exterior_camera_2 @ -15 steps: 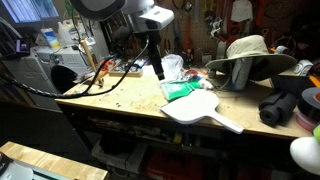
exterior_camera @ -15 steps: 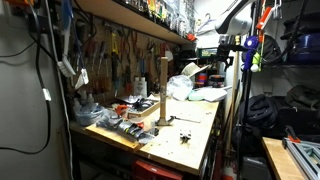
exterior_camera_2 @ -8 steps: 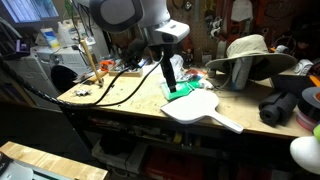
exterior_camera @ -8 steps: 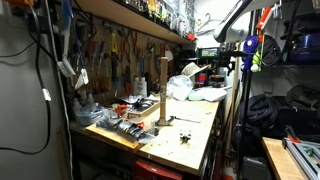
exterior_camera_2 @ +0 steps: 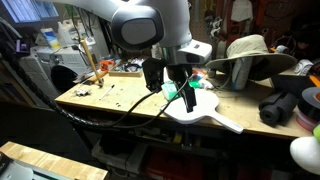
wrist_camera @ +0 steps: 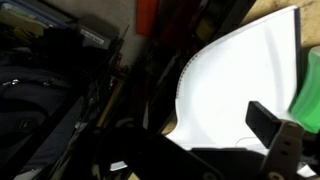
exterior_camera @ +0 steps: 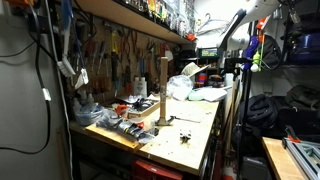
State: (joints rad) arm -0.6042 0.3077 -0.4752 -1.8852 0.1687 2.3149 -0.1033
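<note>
Gripper (exterior_camera_2: 181, 92) hovering with jaws spread wide, gripping nothing, just above white flat paddle-shaped board (exterior_camera_2: 208, 109) lying near front edge of wooden workbench (exterior_camera_2: 115, 97), touching green plastic item (exterior_camera_2: 178, 90). Approach step seemingly underway; any descent calling for fingers straddling board rim.

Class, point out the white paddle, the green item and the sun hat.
white paddle (exterior_camera_2: 205, 110): exterior view, on its flat blade.
green item (exterior_camera_2: 173, 91): exterior view, on its left part.
sun hat (exterior_camera_2: 248, 47): exterior view, on its crown.
</note>
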